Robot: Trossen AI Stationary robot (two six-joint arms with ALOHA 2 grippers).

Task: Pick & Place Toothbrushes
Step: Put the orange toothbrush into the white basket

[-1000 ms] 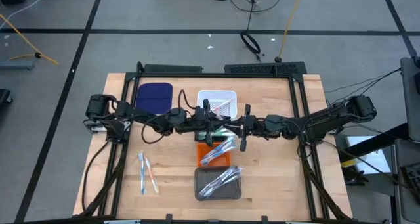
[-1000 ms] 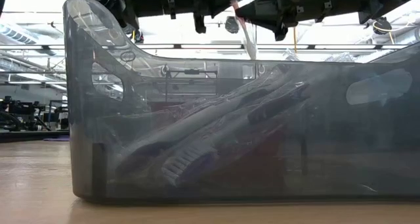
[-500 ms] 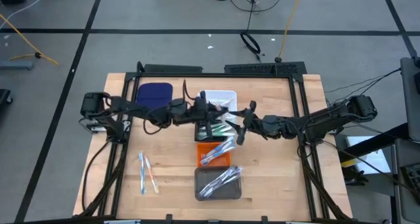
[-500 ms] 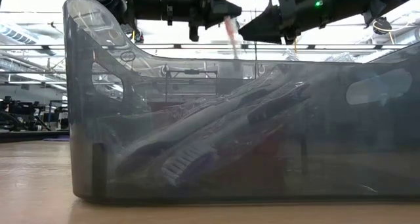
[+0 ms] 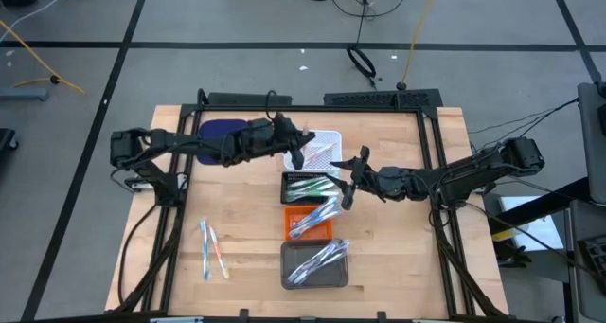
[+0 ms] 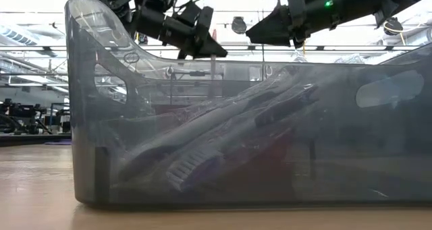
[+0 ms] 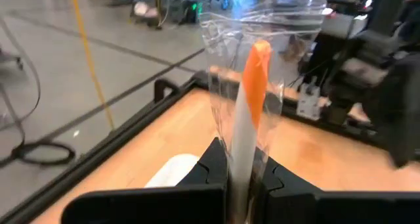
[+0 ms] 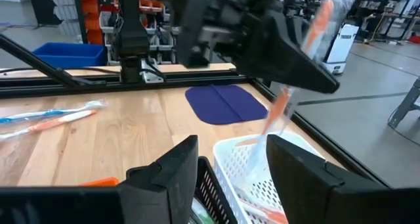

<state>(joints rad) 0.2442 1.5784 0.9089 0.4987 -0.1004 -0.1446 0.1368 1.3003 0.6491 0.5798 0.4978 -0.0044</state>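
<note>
My left gripper (image 5: pixel 305 152) is above the white tray (image 5: pixel 327 138) and is shut on an orange-and-white toothbrush (image 7: pixel 249 99) in a clear wrapper. My right gripper (image 5: pixel 346 192) is open and empty beside the black tray (image 5: pixel 305 176), which holds green toothbrushes. Its fingers (image 8: pixel 164 178) stand partway apart. The orange tray (image 5: pixel 295 230) and the grey tray (image 5: pixel 289 266) hold more wrapped toothbrushes. Two loose toothbrushes (image 5: pixel 213 250) lie flat on the wood at the near left. The low view looks through the grey tray's wall (image 6: pixel 88 122). My left gripper pinches the toothbrush's white shaft (image 7: pixel 241 152) between its two fingers (image 7: pixel 213 165). The orange end (image 7: pixel 257 60) sticks out beyond the fingertips. The fingers come from the table's left, slanting down. The toothbrush is lifted clear above the white tray and also shows in the right wrist view (image 8: pixel 282 106).
A dark blue rounded pad (image 5: pixel 222 134) lies at the far left, next to the white tray. The four trays stand in a row from far to near along the table's middle. Black frame rails (image 5: pixel 312 105) run around the work area.
My left gripper has carried the toothbrush from above the black tray toward the far edge, to above the white tray, and has tipped downward. My right gripper has stayed nearly in place.
</note>
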